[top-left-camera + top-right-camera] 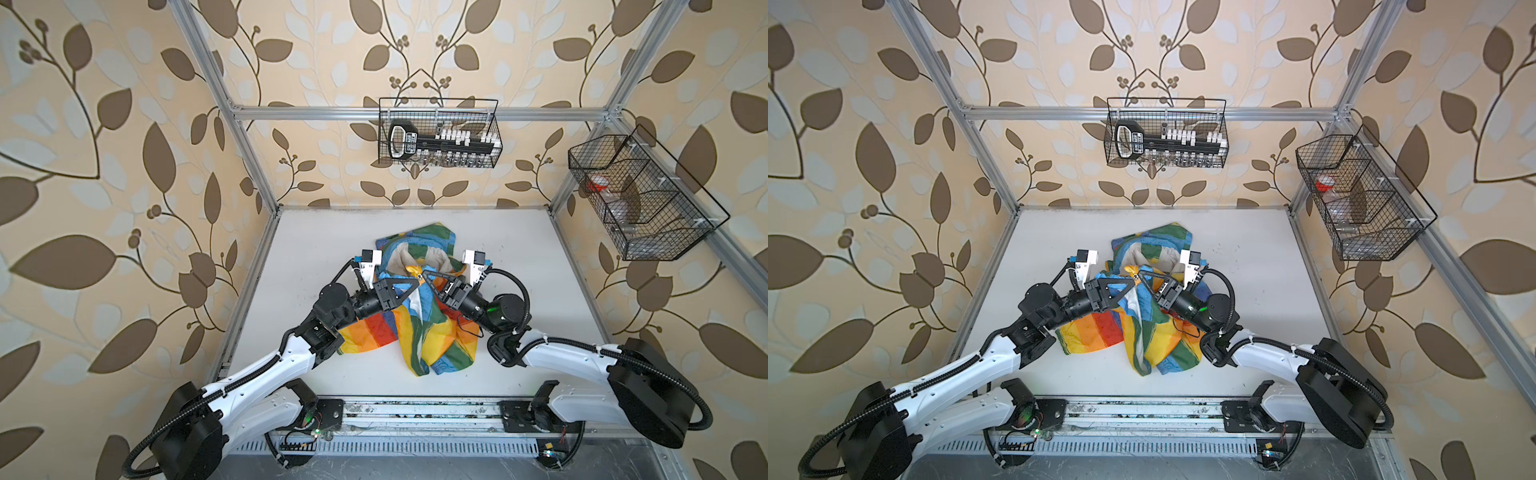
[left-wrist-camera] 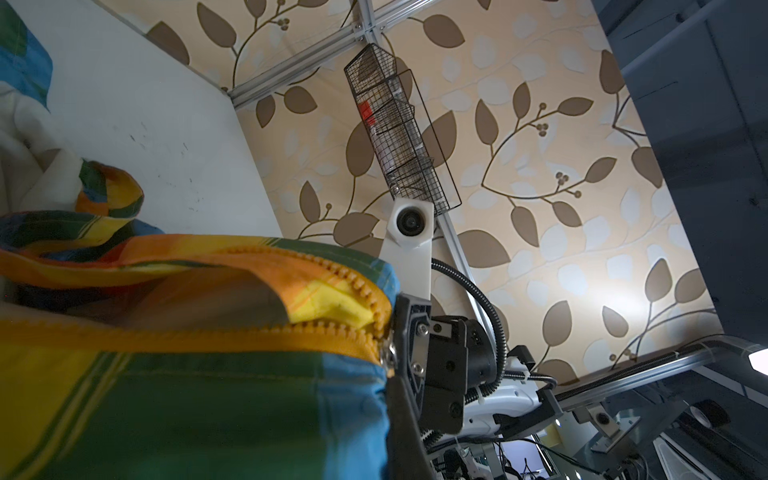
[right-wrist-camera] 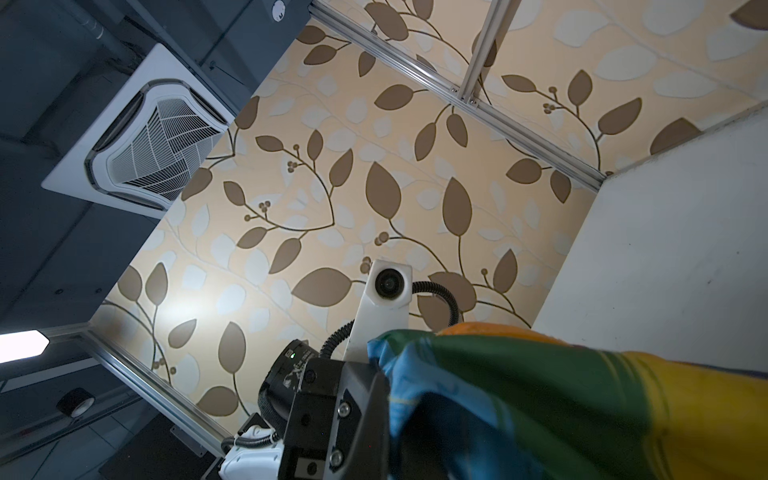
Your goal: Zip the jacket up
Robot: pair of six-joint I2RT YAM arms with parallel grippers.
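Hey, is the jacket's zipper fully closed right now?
Not fully: beside the slider, two rows of zipper teeth gape apart. How far it is zipped, cannot tell.

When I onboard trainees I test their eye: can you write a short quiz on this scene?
1. True or false: the jacket lies crumpled on the white table.
2. Where do the left hand and right hand meet? A. at the hem end of the zipper; B. on a sleeve cuff; C. over bare table.
3. Complete: both hands are ___ (open or shut).
Key: 1 true; 2 A; 3 shut.
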